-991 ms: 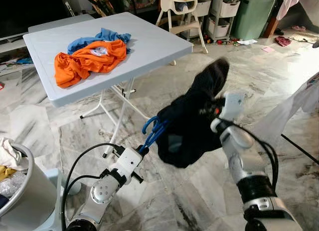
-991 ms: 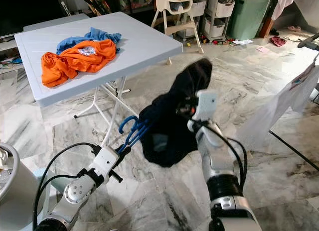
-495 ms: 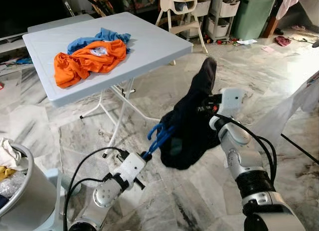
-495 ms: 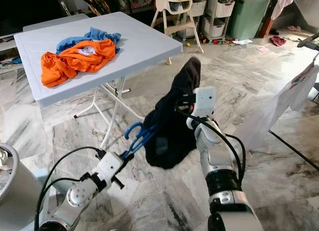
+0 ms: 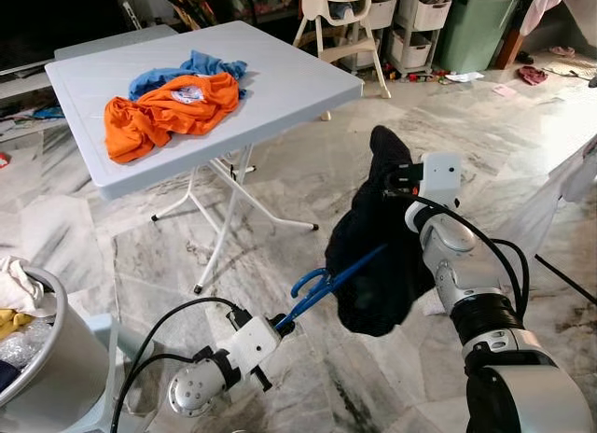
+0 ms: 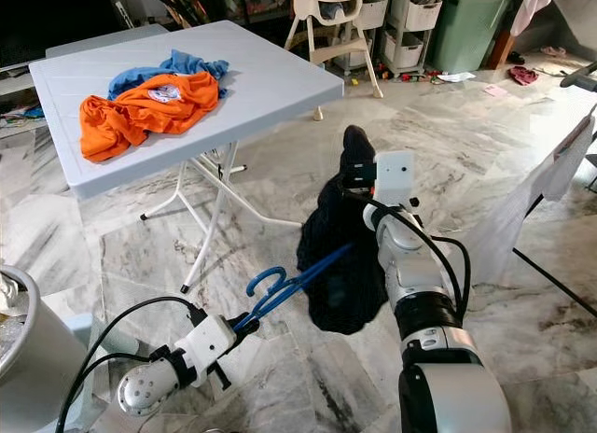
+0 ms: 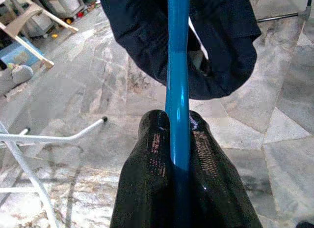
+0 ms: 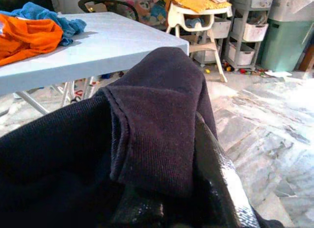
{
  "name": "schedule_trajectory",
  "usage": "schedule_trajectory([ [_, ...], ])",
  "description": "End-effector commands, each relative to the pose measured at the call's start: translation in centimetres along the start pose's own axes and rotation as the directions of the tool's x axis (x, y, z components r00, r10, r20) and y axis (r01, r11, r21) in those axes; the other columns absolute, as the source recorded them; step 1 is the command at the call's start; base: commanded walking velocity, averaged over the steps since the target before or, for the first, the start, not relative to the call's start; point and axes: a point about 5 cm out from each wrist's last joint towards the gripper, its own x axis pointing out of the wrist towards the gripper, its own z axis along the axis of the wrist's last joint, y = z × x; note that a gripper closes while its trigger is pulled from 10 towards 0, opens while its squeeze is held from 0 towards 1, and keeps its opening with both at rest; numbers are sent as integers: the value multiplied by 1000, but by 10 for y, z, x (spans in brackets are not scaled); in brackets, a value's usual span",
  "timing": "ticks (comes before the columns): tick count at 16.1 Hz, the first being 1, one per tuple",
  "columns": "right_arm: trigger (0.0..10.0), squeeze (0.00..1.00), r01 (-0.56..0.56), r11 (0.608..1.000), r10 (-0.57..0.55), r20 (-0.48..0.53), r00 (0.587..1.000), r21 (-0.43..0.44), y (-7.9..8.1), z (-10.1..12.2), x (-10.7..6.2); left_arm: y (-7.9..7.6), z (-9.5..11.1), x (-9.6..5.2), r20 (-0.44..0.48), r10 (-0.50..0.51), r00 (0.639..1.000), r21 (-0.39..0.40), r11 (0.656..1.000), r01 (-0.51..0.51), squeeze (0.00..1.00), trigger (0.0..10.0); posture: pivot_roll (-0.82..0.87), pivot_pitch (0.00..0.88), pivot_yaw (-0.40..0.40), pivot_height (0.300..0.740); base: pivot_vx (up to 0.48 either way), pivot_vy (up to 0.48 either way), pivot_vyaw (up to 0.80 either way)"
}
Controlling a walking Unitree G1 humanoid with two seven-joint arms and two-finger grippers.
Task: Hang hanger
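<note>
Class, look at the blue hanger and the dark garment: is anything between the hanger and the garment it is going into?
Nothing visible. The left gripper is shut on the blue hanger, whose far end is still in front of the dark garment; the right gripper holds that garment up by its top fold.

No legible text or labels.

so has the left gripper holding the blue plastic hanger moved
Yes. The left gripper, shut on the blue plastic hanger, has dropped lower and away from the white folding table's leg.
</note>
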Motion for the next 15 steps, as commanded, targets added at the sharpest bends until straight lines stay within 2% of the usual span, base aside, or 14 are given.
schedule_trajectory([
  [1,0,0,20,1000,-20,25,999,-10,-2,9,4,-1,0,-4,4,-14,1000,17,1000,14,0,0,-84,10,33,740,0,0,0],
  [2,0,0,34,999,-34,16,999,-18,-5,6,3,0,0,-6,9,0,1000,17,1000,0,0,0,-84,10,33,740,0,0,0],
  [4,0,0,137,987,-141,-42,989,-80,-25,-8,-1,7,3,-17,117,113,987,-46,993,-109,0,0,-77,8,31,740,0,0,0],
  [7,0,0,256,960,-265,-81,961,-110,-48,-20,-9,8,3,-22,146,165,975,-115,982,-149,0,0,-71,7,31,740,0,0,0],
  [9,0,0,292,950,-302,-81,950,-109,-52,-23,-12,11,3,-24,146,209,967,-111,975,-194,0,0,-70,5,31,740,0,0,0],
  [12,0,0,292,952,-301,-95,949,-96,-49,-32,-15,27,3,-23,130,345,929,-143,934,-327,0,0,-69,1,34,740,0,0,0],
  [14,0,0,284,955,-293,-145,945,-85,-47,-46,-21,42,7,-26,107,466,878,-197,876,-441,0,0,-67,0,34,740,0,0,0],
  [15,0,0,277,957,-287,-157,945,-83,-46,-51,-23,45,7,-27,93,493,865,-211,859,-467,0,118,-65,0,35,740,0,0,0],
])
